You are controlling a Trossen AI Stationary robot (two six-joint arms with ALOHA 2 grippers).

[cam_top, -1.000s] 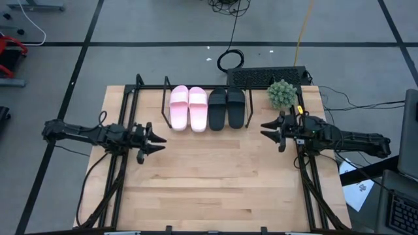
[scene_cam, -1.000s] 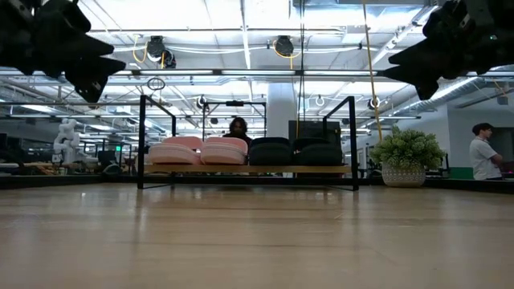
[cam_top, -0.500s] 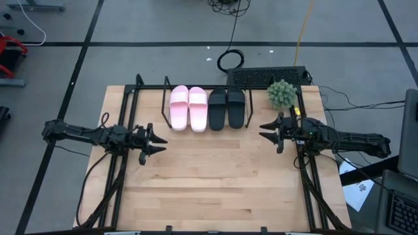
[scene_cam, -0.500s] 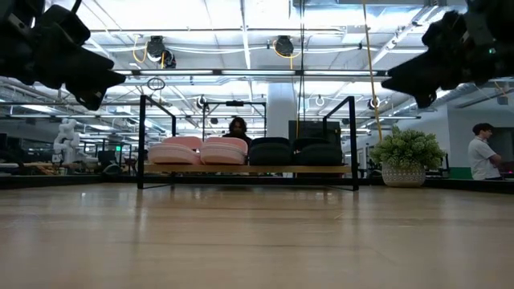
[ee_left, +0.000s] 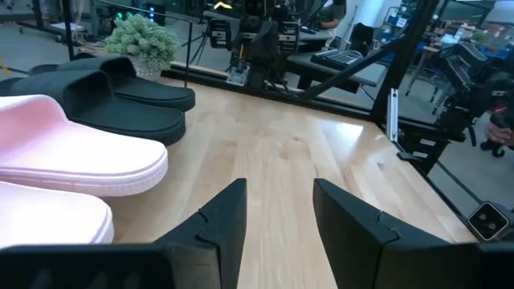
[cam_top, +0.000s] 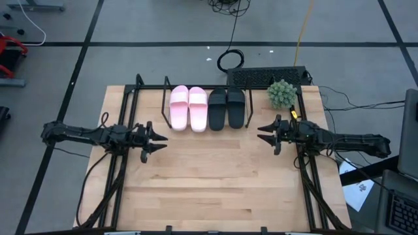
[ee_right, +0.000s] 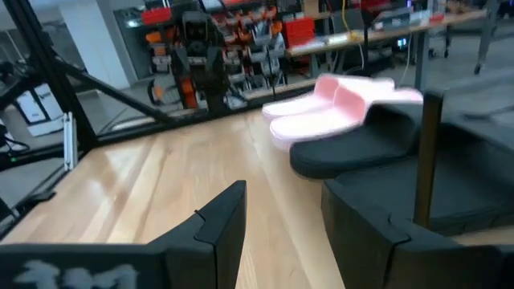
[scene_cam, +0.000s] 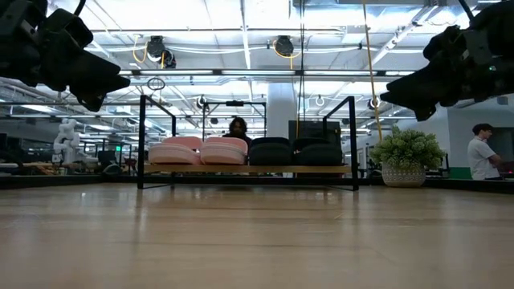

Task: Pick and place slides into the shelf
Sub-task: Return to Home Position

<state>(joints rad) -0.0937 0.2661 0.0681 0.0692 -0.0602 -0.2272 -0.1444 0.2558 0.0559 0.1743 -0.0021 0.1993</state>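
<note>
— Slides, where do they sit?
— All four are on the shelf at the far edge of the worktop. The pink pair is toward the left arm's side and the black pair is right beside it.
— And from the low camera?
— Only their rounded ends show above the shelf board. The soles show only at their front edges.
— The hands?
— The left hand hovers over the worktop near the shelf's left end, with its fingers parted and nothing between them. The right hand hovers near the shelf's right end, close to a potted plant, and is likewise spread and empty. The two point toward each other.
— Anything cut off?
— In the left wrist view the pink pair runs off the picture's edge. In the right wrist view a shelf rod crosses in front of the black pair. In the low view both arms run off the top, so only their dark ends show. A person stands in the room beyond.
</note>
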